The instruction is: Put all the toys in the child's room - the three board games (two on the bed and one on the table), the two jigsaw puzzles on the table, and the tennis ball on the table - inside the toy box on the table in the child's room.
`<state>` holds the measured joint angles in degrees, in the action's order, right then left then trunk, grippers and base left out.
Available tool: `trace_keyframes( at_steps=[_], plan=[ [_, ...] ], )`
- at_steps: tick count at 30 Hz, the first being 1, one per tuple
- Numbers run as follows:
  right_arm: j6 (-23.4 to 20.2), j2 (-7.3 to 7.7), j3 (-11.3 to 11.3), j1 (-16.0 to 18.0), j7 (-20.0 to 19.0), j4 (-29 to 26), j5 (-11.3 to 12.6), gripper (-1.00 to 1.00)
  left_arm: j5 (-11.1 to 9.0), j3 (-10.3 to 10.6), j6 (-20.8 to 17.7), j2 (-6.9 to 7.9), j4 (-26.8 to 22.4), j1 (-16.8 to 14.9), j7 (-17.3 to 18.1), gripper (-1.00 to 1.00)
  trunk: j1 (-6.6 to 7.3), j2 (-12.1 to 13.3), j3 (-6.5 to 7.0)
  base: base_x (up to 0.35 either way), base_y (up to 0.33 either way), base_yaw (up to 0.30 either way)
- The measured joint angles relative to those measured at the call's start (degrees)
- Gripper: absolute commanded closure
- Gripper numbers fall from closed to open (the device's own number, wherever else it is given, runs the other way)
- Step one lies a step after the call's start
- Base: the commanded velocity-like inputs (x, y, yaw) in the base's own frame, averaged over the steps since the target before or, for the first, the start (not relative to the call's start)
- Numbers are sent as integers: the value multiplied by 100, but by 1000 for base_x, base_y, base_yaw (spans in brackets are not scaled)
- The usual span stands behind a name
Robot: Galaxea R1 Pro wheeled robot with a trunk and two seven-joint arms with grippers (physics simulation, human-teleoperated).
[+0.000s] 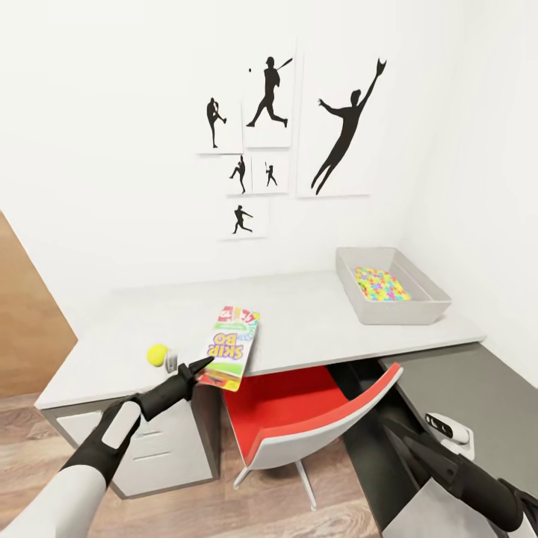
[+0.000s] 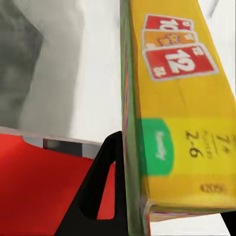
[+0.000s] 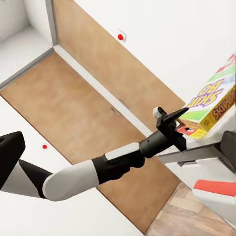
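My left gripper (image 1: 203, 370) is shut on the near end of a board game (image 1: 233, 345), a yellow-orange Skip-Bo box with a green-white top. The box hangs over the front edge of the pale grey table (image 1: 299, 321). In the left wrist view the box (image 2: 182, 113) is seen edge-on beside one black finger (image 2: 101, 196). The tennis ball (image 1: 157, 354) lies on the table just left of the gripper. The light grey toy box (image 1: 433, 299) stands at the back right with a colourful jigsaw puzzle (image 1: 381, 285) inside. My right gripper (image 1: 400, 437) hangs open, low at the right.
A red-and-white chair (image 1: 314, 418) sits pushed under the table, right below the held box. White drawers (image 1: 149, 448) stand under the table's left end, a dark cabinet top (image 1: 478, 396) at the right. A wooden door (image 1: 22, 329) is at the left. Baseball silhouettes (image 1: 269, 93) hang on the wall.
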<state>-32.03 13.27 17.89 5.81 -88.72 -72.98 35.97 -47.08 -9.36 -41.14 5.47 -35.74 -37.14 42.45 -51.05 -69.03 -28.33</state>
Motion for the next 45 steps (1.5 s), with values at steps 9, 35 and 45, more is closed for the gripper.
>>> trace_keyframes(
  at_steps=[9, 35, 45],
  plan=[
    [-33, -1, -5, 4, 228, 32, 7, -100, 13, 260, -1042, 352, -944, -1, 329, 100, 198, 361, 162, 0, 0, 0],
    [39, 0, 22, 4, 1596, 31, -11, -100, 14, 785, -1846, 2341, -1436, 210, 3122, 100, 769, 1405, 629, 0, 0, 0],
    [40, -7, 9, 4, 1625, 38, -22, -100, 50, 800, -1826, 2854, -1448, 333, 4022, 100, 989, 1807, 809, 0, 0, 0]
  ],
)
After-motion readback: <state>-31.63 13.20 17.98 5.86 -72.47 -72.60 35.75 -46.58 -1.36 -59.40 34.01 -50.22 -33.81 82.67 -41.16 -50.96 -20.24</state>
